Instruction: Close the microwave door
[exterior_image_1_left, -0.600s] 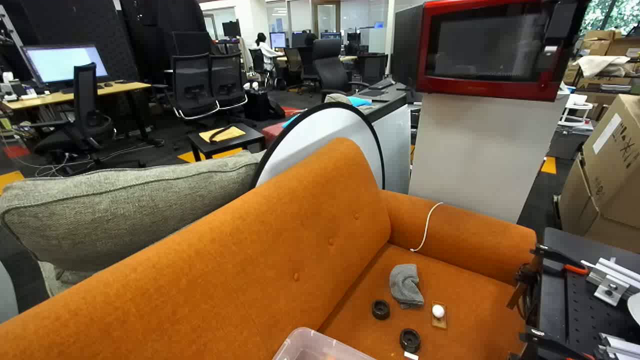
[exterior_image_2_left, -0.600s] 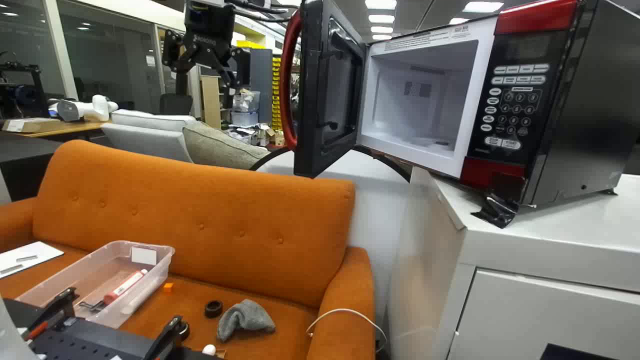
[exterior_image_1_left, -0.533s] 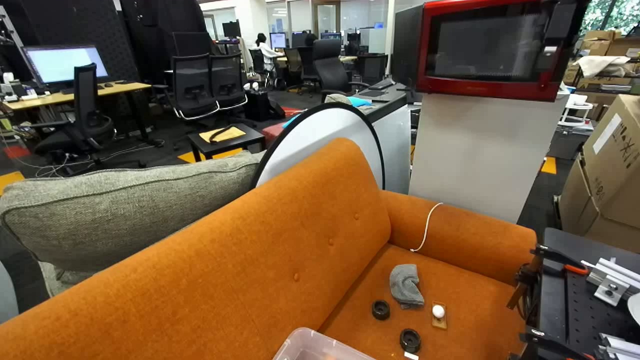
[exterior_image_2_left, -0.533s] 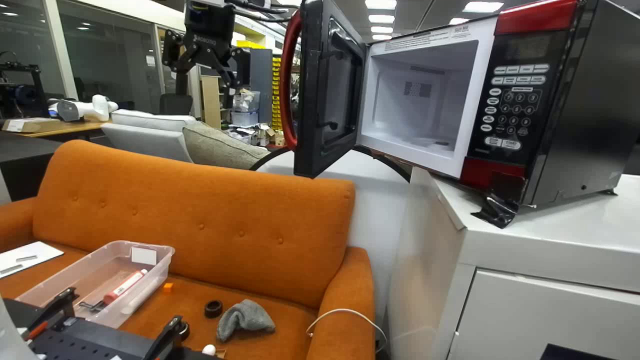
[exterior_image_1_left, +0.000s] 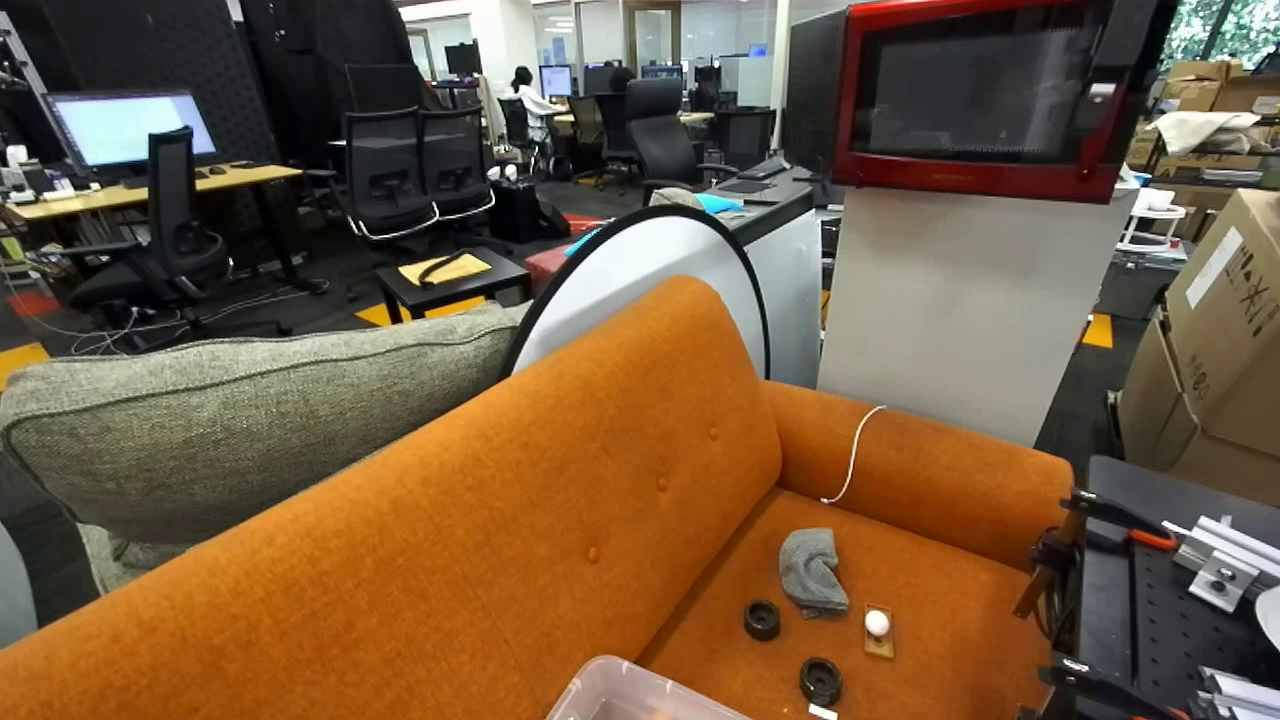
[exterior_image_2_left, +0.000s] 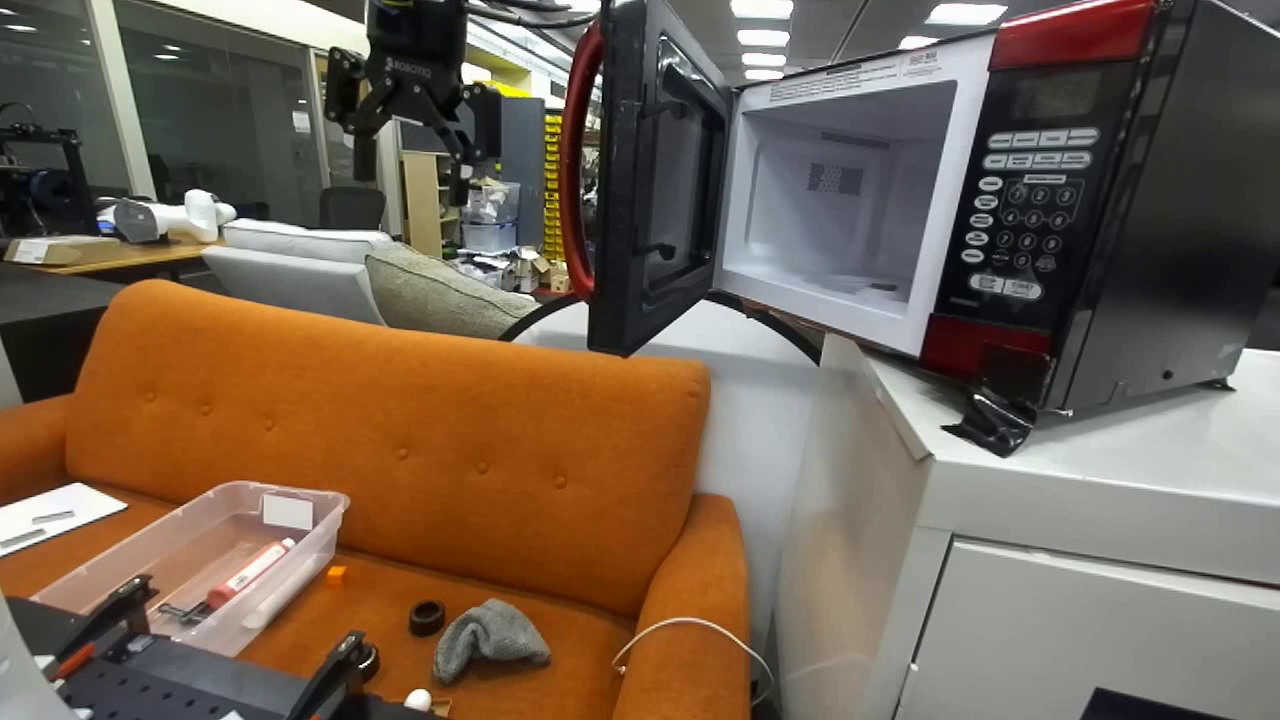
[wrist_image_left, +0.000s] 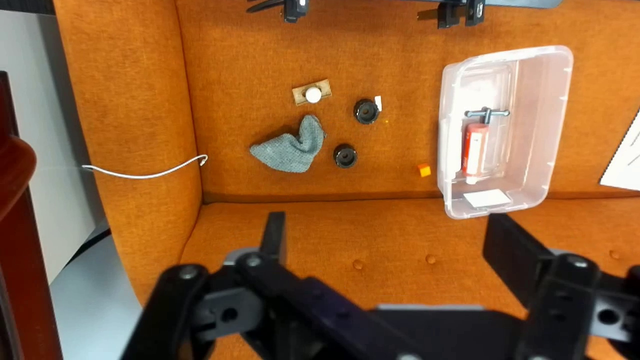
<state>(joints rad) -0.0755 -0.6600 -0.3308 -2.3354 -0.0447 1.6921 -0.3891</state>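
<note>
In an exterior view the microwave (exterior_image_2_left: 1020, 220) sits at the right on a white cabinet (exterior_image_2_left: 1080, 620), its door (exterior_image_2_left: 685, 190) standing open at the left, and the gripper (exterior_image_2_left: 412, 165), spread wide, hangs above the orange sofa (exterior_image_2_left: 400, 420) to the door's left, apart from it.

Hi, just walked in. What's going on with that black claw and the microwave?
A robot's gripper hangs over the orange couch, open and holding nothing, not touching the microwave door. The job is to close that door, which stands open, so it isn't done yet. The microwave sits on a white cabinet.
</note>
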